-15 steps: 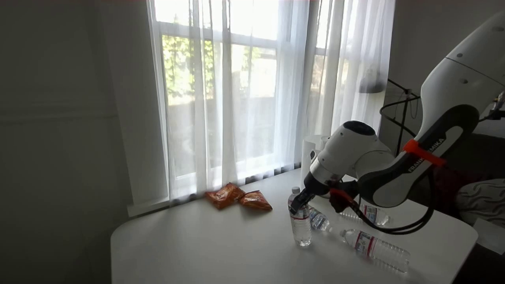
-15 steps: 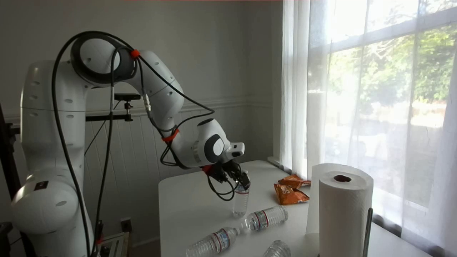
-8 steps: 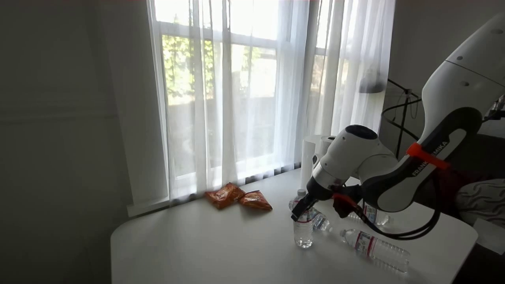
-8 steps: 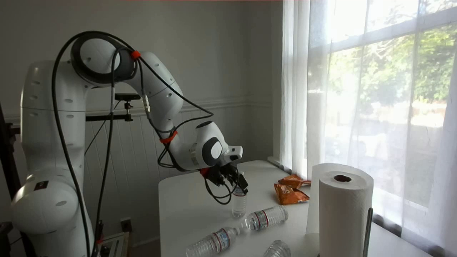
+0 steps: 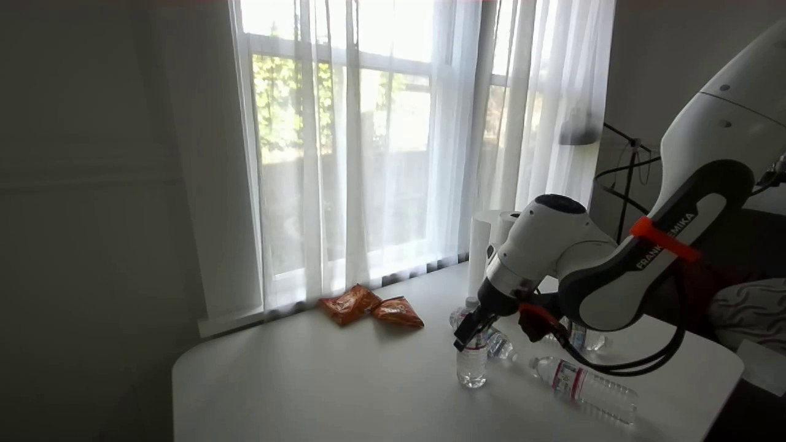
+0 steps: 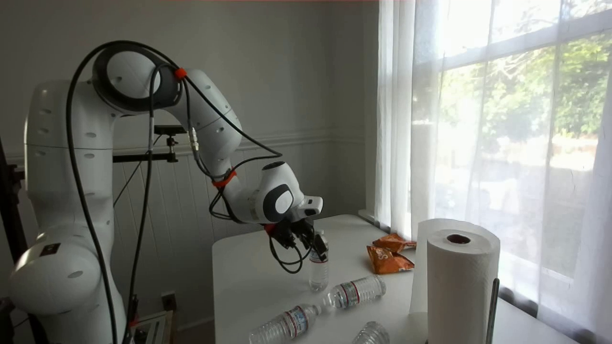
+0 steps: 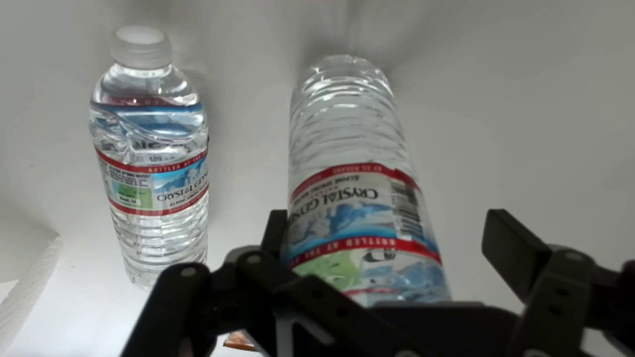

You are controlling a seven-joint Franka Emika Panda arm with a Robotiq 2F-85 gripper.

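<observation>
A clear water bottle (image 7: 347,129) with a red-edged label stands upright on the white table (image 5: 319,393); both exterior views show it too. My gripper (image 7: 392,238) is around the bottle's upper part, its jaws wide apart. In the wrist view one finger (image 7: 274,230) lies close along the bottle's left side; whether they touch I cannot tell. A wide gap separates the bottle from the right finger (image 7: 513,253). The gripper hides the bottle's cap in that view. A similar bottle (image 7: 154,188) lies on its side close by.
Two more bottles lie on the table, one (image 5: 592,390) near the front and another (image 6: 373,333) partly cut off. Orange snack bags (image 5: 368,307) rest by the curtained window. A paper towel roll (image 6: 461,286) stands at the side. Loose cables (image 5: 638,362) hang below the wrist.
The gripper has opened from its hold on the upright bottle and sunk slightly. The bottle leaned a little before and now stands straighter, its top shifted slightly.
</observation>
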